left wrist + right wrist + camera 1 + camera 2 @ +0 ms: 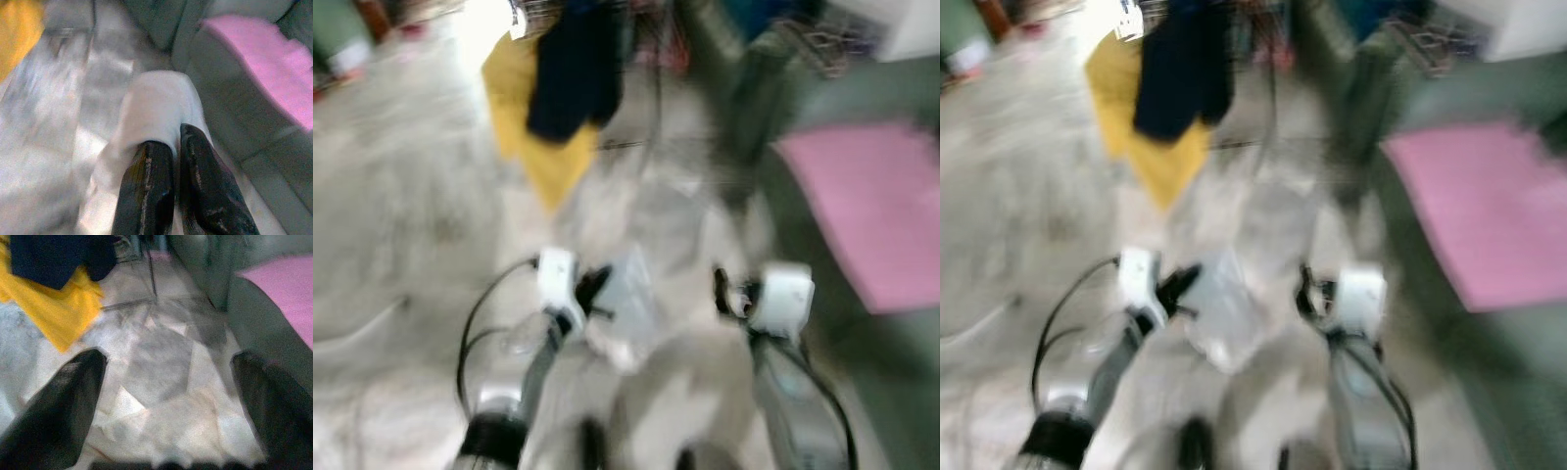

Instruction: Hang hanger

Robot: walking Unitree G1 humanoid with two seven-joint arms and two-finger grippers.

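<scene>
White cloth pinched between closed fingers of left gripper, right gripper spread wide (nothing held), yellow garment hung well ahead, views blurred.

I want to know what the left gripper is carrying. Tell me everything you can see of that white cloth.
The white cloth looks like soft, pale fabric, plain and without any print. The left gripper pinches one end between its two black fingers, shut together. The rest hangs ahead of the fingers over the marble floor. In the blurred head view it shows as a pale crumpled patch between the arms. No hanger can be made out in the cloth.
</scene>
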